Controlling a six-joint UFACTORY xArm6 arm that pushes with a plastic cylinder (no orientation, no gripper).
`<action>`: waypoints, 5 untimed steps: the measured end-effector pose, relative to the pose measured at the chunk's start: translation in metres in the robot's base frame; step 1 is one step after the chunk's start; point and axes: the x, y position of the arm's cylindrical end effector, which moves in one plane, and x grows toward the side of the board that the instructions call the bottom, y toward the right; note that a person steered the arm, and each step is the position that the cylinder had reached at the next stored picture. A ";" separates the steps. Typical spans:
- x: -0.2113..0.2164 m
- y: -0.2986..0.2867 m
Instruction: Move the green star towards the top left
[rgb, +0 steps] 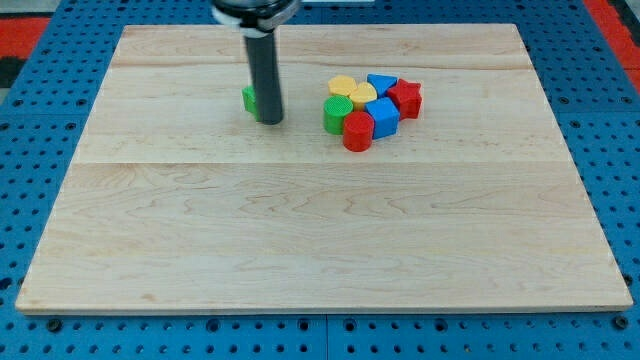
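Note:
The green star lies on the wooden board, left of the middle near the view's top; most of it is hidden behind my rod, so its shape barely shows. My tip stands just at its right side, touching or nearly touching it.
A tight cluster sits to the right: a green block, a red block, a blue block, two yellow blocks, a blue block and a red star-like block. Blue pegboard surrounds the board.

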 end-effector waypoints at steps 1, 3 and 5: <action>-0.052 0.004; -0.063 -0.076; -0.108 -0.139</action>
